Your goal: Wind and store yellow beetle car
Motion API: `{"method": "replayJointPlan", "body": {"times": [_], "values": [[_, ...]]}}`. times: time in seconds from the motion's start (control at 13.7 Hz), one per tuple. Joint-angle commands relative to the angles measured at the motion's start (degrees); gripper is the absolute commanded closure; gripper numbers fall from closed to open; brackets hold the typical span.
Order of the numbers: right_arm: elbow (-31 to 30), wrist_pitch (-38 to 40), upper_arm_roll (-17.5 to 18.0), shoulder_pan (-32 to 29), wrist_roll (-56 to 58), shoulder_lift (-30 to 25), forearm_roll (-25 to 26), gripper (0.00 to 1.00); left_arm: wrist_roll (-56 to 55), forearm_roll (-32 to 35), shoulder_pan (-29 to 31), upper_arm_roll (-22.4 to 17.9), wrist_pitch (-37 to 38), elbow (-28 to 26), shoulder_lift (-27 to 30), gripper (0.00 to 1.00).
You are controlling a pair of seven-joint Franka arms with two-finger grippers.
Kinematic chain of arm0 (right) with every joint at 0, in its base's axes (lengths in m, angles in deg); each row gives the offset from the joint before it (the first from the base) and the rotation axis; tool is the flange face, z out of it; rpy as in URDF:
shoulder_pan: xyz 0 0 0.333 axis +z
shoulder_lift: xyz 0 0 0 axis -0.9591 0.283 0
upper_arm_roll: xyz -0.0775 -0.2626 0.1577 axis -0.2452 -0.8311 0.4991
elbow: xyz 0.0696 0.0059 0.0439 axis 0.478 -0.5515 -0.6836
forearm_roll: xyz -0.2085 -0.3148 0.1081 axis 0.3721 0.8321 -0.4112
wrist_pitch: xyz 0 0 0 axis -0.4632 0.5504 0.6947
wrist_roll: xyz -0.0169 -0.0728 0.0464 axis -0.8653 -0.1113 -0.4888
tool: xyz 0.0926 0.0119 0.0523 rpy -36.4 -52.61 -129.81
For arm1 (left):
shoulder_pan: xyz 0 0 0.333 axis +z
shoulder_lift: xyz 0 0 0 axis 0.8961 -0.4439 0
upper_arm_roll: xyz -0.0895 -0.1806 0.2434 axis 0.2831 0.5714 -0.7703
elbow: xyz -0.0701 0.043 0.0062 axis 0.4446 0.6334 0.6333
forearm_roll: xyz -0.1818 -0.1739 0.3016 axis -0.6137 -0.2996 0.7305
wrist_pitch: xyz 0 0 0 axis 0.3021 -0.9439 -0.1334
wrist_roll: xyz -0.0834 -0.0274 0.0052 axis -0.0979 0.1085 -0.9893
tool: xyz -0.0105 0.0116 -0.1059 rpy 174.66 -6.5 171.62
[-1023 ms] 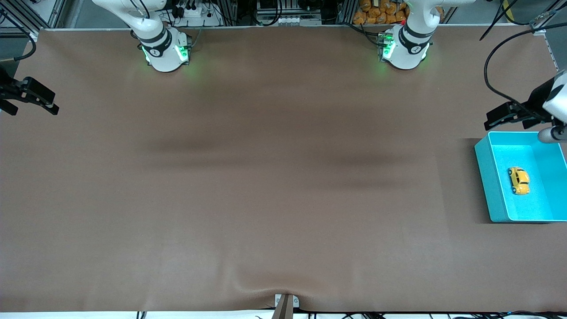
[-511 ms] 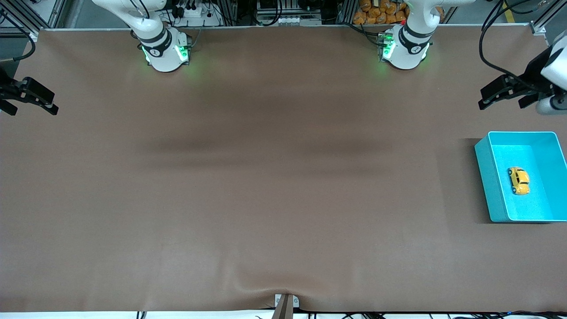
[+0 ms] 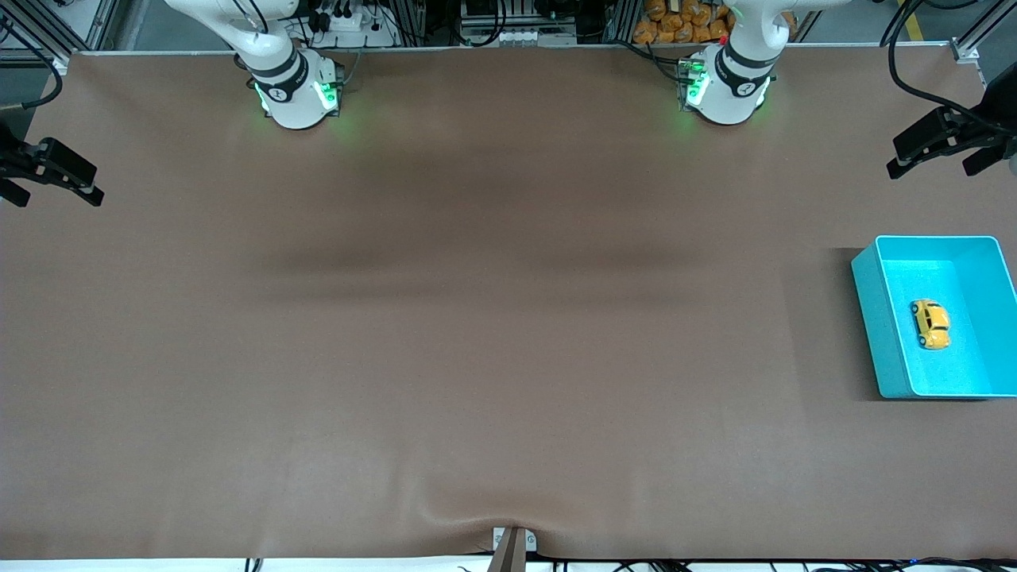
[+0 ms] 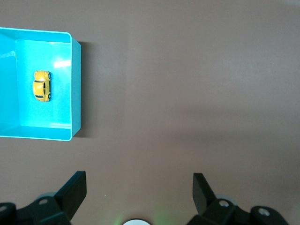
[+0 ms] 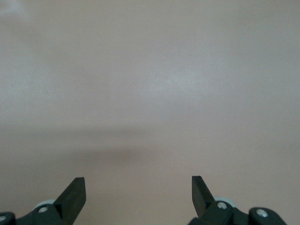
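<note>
the brown counter (image 3: 477, 318) carries a cyan bin (image 3: 874, 334) at the left arm's end, and the yellow beetle car (image 3: 930, 323) lies inside it, so storing looks done. left gripper (image 3: 937, 155) and right gripper (image 3: 48, 179) hang over the counter's ends, fingers spread and empty; nothing looks left but parking.
</note>
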Motion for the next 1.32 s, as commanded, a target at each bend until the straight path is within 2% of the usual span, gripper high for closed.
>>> {"method": "replayJointPlan", "body": {"times": [0.0, 0.37, 1.24], "values": [[1.58, 0.68, 0.23, -0.62, -0.34, 0.73, -0.39, 0.00, 2.26, -0.13, 1.01, 0.82, 1.80, 0.88, 0.88, 0.00], [1.49, 0.77, 0.23, -0.53, -0.34, 0.73, -0.39, 0.00, 7.70, 0.21, 1.01, 0.82, 1.80, 0.88, 2.38, 0.00], [2.37, 0.77, 0.23, -0.45, -0.34, 0.99, -0.39, 0.00, 6.74, 0.30, 0.92, 0.65, 2.94, 0.26, 2.82, 0.00]]}}
